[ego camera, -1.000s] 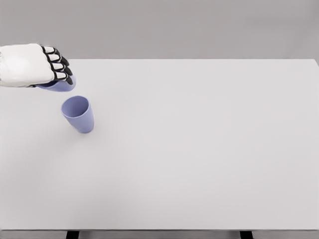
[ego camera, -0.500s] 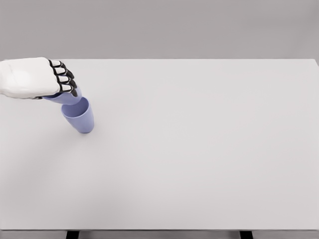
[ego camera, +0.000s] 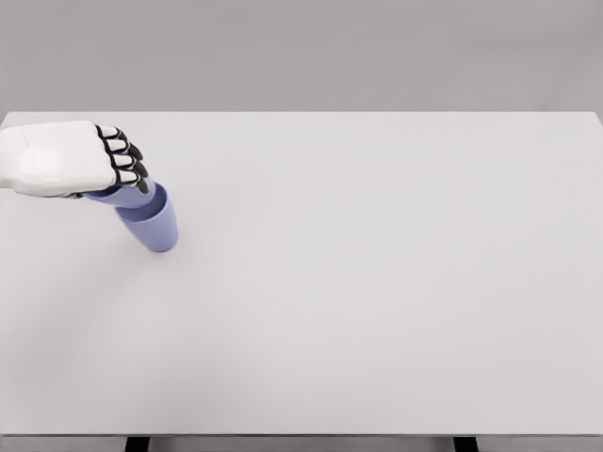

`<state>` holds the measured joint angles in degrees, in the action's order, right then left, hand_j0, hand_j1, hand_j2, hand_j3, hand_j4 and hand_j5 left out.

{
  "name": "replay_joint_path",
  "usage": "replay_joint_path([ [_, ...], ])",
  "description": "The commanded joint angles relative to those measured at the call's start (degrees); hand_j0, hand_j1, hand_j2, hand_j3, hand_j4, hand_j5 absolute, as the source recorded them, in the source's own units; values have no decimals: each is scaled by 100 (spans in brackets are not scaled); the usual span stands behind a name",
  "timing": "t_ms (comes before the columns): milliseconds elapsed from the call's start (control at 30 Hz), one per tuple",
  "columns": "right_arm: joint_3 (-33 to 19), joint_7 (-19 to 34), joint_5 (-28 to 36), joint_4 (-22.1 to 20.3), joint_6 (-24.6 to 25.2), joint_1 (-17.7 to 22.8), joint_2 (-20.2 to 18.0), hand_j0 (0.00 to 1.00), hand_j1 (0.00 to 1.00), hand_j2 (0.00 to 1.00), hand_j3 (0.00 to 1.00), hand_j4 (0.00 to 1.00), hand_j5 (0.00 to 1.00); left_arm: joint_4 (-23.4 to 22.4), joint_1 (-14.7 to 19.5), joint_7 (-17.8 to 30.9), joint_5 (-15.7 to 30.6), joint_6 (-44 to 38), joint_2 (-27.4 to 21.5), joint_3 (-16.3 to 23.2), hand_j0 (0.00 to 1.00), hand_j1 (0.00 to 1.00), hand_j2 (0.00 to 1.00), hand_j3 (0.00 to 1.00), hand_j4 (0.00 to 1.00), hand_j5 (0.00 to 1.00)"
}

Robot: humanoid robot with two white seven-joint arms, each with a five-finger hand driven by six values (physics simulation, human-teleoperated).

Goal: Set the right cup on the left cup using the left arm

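Note:
A lilac cup (ego camera: 158, 226) stands upright on the white table (ego camera: 377, 273) at the left. A second lilac cup (ego camera: 124, 197) is held in my left hand (ego camera: 71, 158), whose fingers are curled around it. The held cup's lower part sits inside the mouth of the standing cup, and most of its body is hidden under my hand. My left arm enters from the left edge. The right arm is out of sight.
The table's far edge runs along the top of the view and its near edge along the bottom. Two dark table legs (ego camera: 137, 443) show below the front edge.
My left hand has come down and slightly right with its cup, from above and behind the standing cup until the held cup's base entered that cup's mouth.

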<state>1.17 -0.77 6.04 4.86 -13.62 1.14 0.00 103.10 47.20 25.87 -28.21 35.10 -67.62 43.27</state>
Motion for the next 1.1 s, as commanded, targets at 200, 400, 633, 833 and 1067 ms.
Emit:
replay_joint_path([
  [200,-3,7,2,-2,0,0,0,100,100,100,100,100,100,-1,-79,41,8,-10,-15,-12,74,74,74,74,74,74],
  [400,-3,7,2,-2,0,0,0,100,100,100,100,100,100,-1,-211,24,149,-10,-6,-3,96,96,96,96,96,96],
  [633,6,-2,2,-2,0,0,0,100,100,100,100,100,100,-1,-229,15,412,-10,-85,-117,100,100,100,100,100,100],
  [833,-3,7,2,-2,0,0,0,100,100,100,100,100,100,-45,-229,-3,571,-10,-173,-179,100,100,100,100,100,100],
  [1067,-3,6,2,-2,0,0,0,100,100,100,100,100,100,-45,-255,-3,571,-10,-217,-179,100,100,100,100,100,100],
])
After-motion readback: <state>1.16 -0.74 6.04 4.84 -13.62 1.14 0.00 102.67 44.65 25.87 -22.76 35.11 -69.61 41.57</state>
